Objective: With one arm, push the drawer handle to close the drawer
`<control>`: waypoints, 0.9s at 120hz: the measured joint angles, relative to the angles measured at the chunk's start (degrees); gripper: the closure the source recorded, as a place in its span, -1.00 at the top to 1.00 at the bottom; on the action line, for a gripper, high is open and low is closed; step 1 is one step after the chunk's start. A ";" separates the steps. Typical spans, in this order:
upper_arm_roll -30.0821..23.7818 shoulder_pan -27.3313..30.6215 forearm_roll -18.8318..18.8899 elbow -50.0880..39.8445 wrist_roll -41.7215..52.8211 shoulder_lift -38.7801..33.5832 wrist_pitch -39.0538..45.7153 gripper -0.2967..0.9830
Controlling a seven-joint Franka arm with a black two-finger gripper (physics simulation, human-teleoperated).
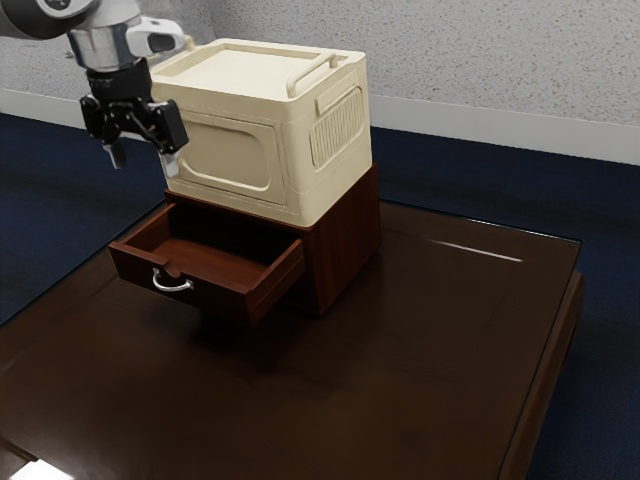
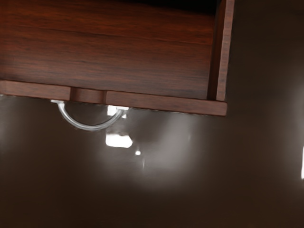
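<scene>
I'm hovering the tool, empty and spread open, above the pulled-out drawer, presumably lining up to shove its handle.

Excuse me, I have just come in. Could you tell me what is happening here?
The robot arm's gripper hangs open above the pulled-out drawer, holding nothing. The drawer's metal handle is untouched. A cream storage box sits on top of the wooden cabinet. The task is to push the drawer closed, and that is not yet done.
</scene>
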 joint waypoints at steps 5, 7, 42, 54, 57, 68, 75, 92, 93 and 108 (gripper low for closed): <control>0.10 0.04 0.05 -0.15 -0.76 -0.21 -0.56 0.53; 0.12 0.14 0.06 -0.20 -1.05 -0.26 -0.76 0.54; 0.41 3.36 3.72 -25.84 -4.33 -7.60 4.49 -0.08; 0.58 4.49 4.41 -36.58 -4.04 -7.90 15.36 -0.36; 0.64 4.60 4.64 -37.52 -3.76 -6.98 17.98 -0.40; 0.72 4.85 5.22 -39.21 -2.78 -4.80 27.29 -0.52; 0.73 5.19 5.41 -40.73 -2.23 -5.02 32.18 -0.57; 0.74 5.91 5.45 -42.09 -1.12 -4.63 40.64 -0.64; 0.74 6.01 5.42 -42.10 -1.06 -4.56 41.03 -0.64; 0.74 6.42 5.04 -42.16 -0.38 -3.25 45.77 -0.67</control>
